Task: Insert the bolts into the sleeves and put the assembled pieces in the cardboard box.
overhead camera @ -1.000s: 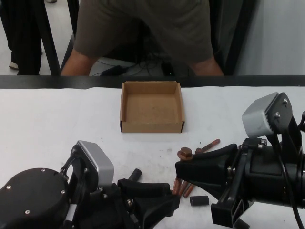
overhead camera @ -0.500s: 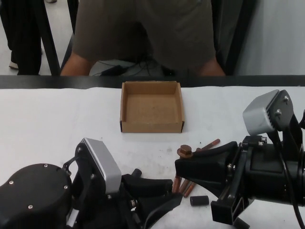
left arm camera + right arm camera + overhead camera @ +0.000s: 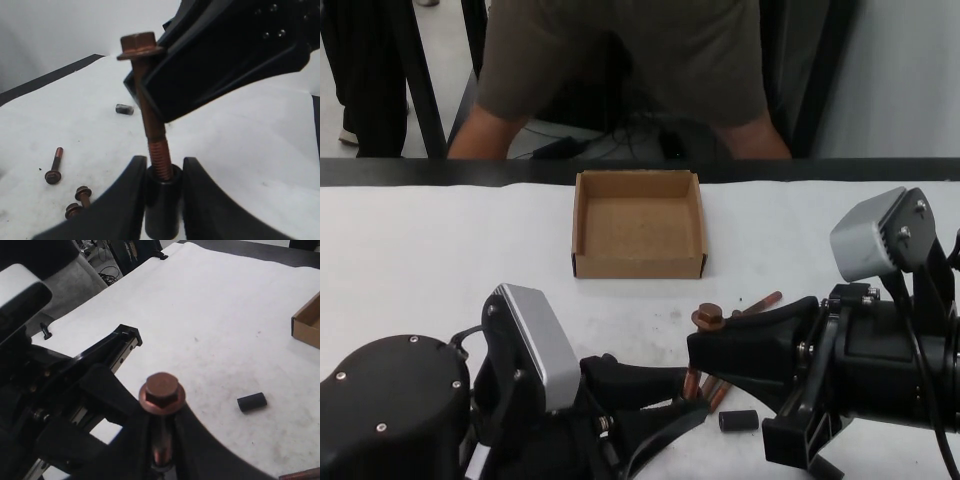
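Right gripper [image 3: 161, 440] clamps a bolt [image 3: 149, 120], its tip inside the sleeve [image 3: 161, 210] clamped by the left gripper [image 3: 163, 182].

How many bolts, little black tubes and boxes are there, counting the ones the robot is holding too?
Copper-coloured hex-head metal bolts: 4 (one held, three loose)
Short black cylindrical sleeves: 4 (one held, three loose)
Open brown cardboard box: 1
Total: 9
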Tool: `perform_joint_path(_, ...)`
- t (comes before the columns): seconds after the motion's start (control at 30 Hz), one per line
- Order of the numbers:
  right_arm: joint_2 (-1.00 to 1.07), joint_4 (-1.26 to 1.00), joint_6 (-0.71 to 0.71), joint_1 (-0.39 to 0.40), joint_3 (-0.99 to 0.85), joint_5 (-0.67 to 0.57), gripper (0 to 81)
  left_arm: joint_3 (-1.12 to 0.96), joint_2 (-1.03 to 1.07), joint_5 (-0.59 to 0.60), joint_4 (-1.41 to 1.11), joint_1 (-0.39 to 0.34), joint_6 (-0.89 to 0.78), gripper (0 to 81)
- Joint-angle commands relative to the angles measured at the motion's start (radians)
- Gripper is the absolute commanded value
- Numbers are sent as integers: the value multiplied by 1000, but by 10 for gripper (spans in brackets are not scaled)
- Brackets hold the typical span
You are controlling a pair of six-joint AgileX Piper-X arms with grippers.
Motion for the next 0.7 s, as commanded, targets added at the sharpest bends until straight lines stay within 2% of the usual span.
perform_joint_path(0.0, -4, 12, 1, 1, -5, -16, 2, -10, -6, 31, -80, 4, 26, 8)
perform_joint_path(0.37, -4, 42, 1, 1, -5, -16, 2, -10, -6, 3, -218, 4, -110, 8)
perform_joint_path(0.67, -4, 41, 1, 1, -5, -38, 2, -10, -6, 0, -225, 4, -289, 8)
